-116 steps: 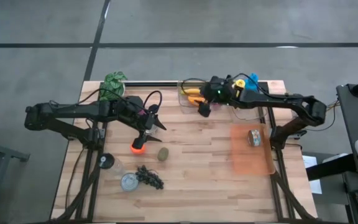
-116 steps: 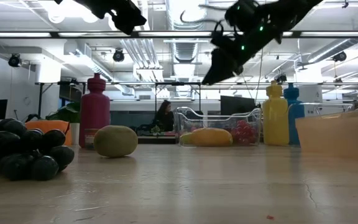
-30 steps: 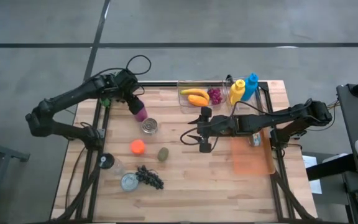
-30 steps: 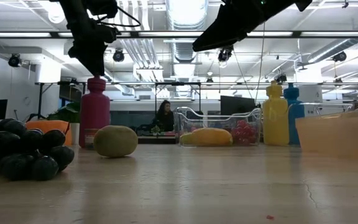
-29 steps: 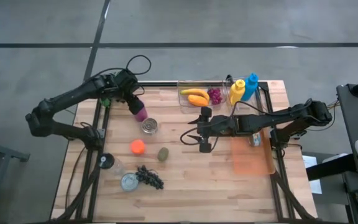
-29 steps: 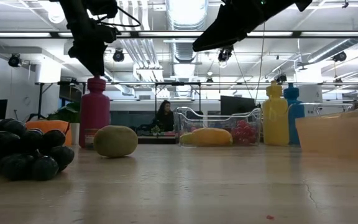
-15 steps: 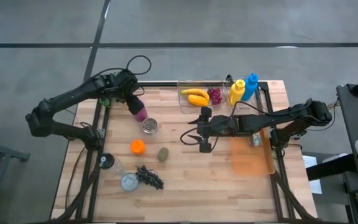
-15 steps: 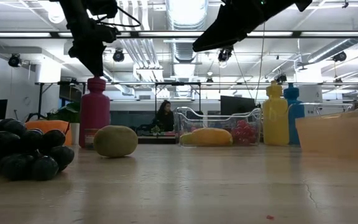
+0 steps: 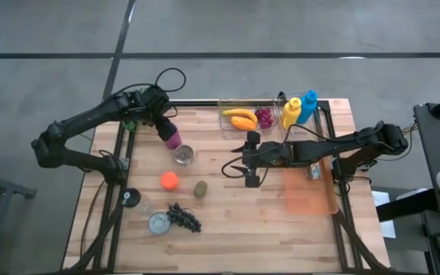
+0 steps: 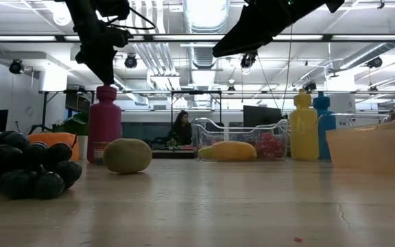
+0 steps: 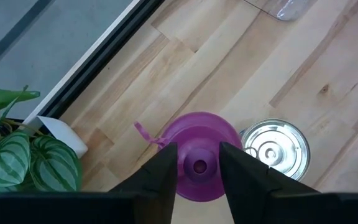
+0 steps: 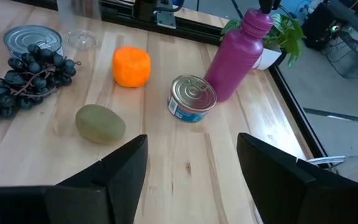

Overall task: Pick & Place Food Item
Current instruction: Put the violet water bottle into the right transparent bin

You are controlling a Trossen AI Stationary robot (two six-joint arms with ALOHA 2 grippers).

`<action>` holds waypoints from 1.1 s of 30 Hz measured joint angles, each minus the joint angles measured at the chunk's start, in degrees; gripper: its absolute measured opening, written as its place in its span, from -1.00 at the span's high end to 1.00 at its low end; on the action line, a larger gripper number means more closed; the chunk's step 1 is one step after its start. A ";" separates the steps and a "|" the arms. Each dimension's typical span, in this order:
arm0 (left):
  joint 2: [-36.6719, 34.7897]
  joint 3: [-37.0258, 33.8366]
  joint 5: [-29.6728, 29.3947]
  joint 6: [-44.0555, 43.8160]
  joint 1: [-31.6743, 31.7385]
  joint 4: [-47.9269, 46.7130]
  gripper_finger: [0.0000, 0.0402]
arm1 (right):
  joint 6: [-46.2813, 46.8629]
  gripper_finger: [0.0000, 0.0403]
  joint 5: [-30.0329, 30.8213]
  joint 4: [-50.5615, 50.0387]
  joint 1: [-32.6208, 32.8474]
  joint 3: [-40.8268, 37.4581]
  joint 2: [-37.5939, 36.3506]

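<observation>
Both arms moved lately. Left gripper [image 11: 196, 167] stays above the bottle [image 9: 172, 138], fingers part open around its cap; lifting askew could tip it onto the can [image 9: 182, 156]. Right gripper [image 9: 237, 166] waits open.

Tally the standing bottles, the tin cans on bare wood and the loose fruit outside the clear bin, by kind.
Standing bottles: 4 (magenta plastic bottle, yellow plastic bottle, blue plastic bottle, clear bottle with black cap)
Tin cans: 2 (silver can by the magenta bottle, silver can near the front edge)
Loose fruit: 3 (round orange, green kiwi, dark grape bunch)
Total: 9
</observation>
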 joint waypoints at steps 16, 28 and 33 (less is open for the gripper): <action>0.00 0.00 0.00 0.04 -0.02 -0.05 0.41 | 0.00 -0.20 0.00 0.02 0.02 0.00 0.00; 0.00 0.00 0.00 0.17 -0.02 -1.01 0.41 | -0.02 -0.19 0.02 0.04 0.00 0.07 0.00; 0.00 0.00 0.00 0.17 -0.02 -0.98 0.41 | -0.02 -0.23 0.02 0.06 0.02 0.07 0.00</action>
